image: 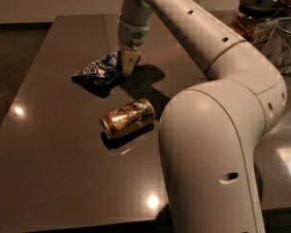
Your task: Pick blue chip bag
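The blue chip bag (98,70) is crinkled and shiny with white lettering. It lies left of centre on the dark table (58,178). Its right end sits between the fingers of my gripper (125,65), which points down from above at a slight tilt. The gripper is closing on that end of the bag. The left end of the bag lies on the table. My arm reaches in from the right and fills the right side of the view.
A brown and gold can (128,118) lies on its side just in front of the bag. A lidded jar (253,16) and a clear glass (284,42) stand at the back right. The table's left edge runs beside dark floor.
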`<state>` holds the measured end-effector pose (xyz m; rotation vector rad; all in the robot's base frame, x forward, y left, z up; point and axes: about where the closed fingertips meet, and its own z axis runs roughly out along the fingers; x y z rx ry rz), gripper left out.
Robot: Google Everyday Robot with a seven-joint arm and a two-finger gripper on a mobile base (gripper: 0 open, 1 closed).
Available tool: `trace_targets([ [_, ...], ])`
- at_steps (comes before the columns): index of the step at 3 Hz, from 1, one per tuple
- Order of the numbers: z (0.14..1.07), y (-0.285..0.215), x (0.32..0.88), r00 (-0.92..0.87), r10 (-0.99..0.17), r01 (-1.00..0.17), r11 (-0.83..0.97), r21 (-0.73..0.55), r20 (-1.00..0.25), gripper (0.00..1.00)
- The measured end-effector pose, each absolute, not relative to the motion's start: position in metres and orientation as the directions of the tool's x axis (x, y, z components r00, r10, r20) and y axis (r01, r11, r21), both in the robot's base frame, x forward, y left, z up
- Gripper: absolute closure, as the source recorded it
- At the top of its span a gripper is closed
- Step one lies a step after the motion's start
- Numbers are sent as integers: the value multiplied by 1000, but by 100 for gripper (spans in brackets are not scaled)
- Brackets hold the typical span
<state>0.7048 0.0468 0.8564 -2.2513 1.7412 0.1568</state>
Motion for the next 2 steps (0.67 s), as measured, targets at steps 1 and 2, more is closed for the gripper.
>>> trace_targets([
  [1,881,36,712,222,-912,-970,-171,-172,-344,83],
  [2,911,15,726,122,-892,-982,-46,-181,-436,100],
])
